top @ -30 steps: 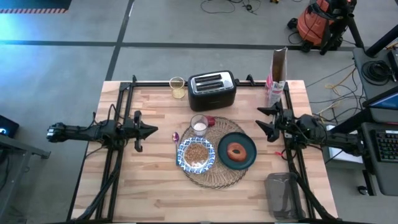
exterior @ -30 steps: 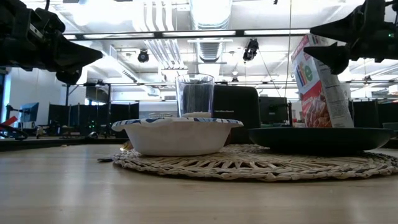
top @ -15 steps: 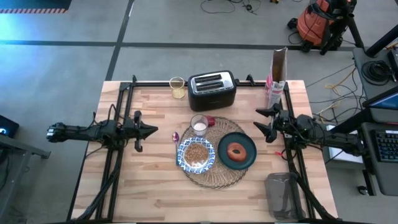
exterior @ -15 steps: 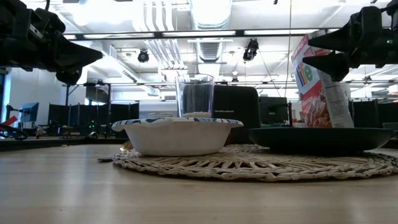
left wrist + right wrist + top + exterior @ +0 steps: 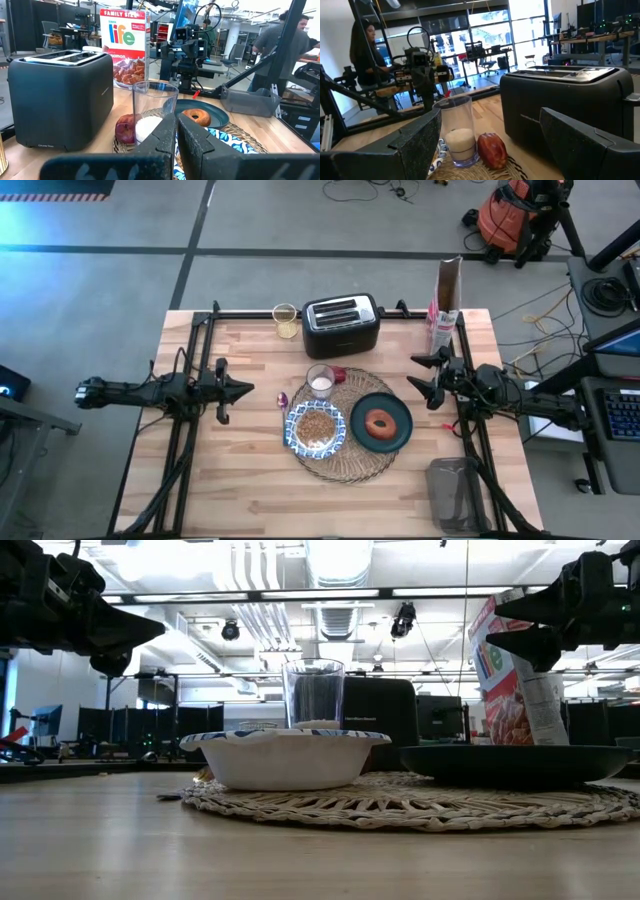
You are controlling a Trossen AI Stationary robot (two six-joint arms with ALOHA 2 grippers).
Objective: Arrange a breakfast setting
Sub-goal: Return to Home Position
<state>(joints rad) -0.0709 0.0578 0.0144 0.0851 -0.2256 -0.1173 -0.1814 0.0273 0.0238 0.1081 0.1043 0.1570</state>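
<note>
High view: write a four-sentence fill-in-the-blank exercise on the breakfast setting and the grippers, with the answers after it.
1. The ring-shaped ____ lies on the dark teal plate.
2. The blue-and-white patterned bowl and the plate both sit on the woven straw ____.
3. The left gripper is shut, while the right gripper is ____.
4. The small clear glass stands between the bowl and the black ____.
Missing words: pastry; placemat; open; toaster.

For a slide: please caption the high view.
Breakfast set on a woven placemat: bowl, pastry on teal plate, glass; toaster behind; left arm and right arm flank it.
</note>
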